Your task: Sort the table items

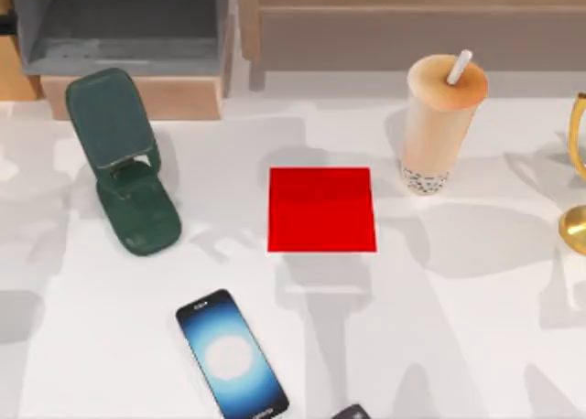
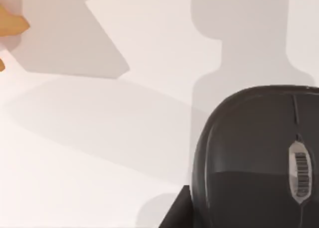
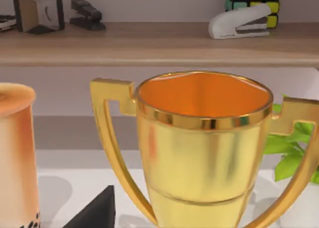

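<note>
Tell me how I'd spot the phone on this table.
Start at the red square in the middle of the white table. Look toward the near edge, to its left: the phone lies flat there. Its glowing blue-white screen sets it apart from the green stand behind.

The left tool (image 2: pixel 174 216) shows as a dark wedge at the edge of the left wrist view. It hangs low over the surface (image 2: pixel 99 153), and its wrist is tipped steeply downward. The right tool (image 3: pixel 94 211) shows as a dark wedge in the right wrist view. It is also low, with its wrist held about level, facing across the surface.
</note>
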Robot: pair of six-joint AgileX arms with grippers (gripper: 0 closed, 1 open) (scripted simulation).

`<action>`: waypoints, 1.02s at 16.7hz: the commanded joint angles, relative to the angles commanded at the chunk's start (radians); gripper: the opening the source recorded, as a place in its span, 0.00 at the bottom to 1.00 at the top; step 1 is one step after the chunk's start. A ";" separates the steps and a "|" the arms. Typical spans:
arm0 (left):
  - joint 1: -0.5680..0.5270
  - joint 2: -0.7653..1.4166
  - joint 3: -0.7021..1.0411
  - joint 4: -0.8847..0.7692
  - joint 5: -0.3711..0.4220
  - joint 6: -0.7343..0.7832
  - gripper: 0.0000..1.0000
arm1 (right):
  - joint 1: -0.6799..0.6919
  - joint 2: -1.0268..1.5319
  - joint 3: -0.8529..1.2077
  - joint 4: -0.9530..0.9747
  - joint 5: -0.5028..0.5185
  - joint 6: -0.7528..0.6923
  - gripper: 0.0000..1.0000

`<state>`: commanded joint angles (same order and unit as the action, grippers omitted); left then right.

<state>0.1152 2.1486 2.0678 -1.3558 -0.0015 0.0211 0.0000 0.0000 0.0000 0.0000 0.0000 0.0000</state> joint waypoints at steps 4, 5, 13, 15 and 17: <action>-0.225 -0.003 0.209 -0.027 -0.015 -0.091 0.00 | 0.000 0.000 0.000 0.000 0.000 0.000 1.00; -0.288 0.011 0.262 -0.029 -0.020 -0.131 0.00 | 0.000 0.000 0.000 0.000 0.000 0.000 1.00; -0.697 0.404 0.423 -0.077 -0.022 -0.563 0.00 | 0.000 0.000 0.000 0.000 0.000 0.000 1.00; -0.747 0.478 0.427 -0.067 -0.006 -0.632 0.00 | 0.000 0.000 0.000 0.000 0.000 0.000 1.00; -0.773 0.510 0.433 -0.055 0.006 -0.663 0.00 | 0.000 0.000 0.000 0.000 0.000 0.000 1.00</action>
<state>-0.6580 2.6583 2.5006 -1.4108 0.0046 -0.6420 0.0000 0.0000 0.0000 0.0000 0.0000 0.0000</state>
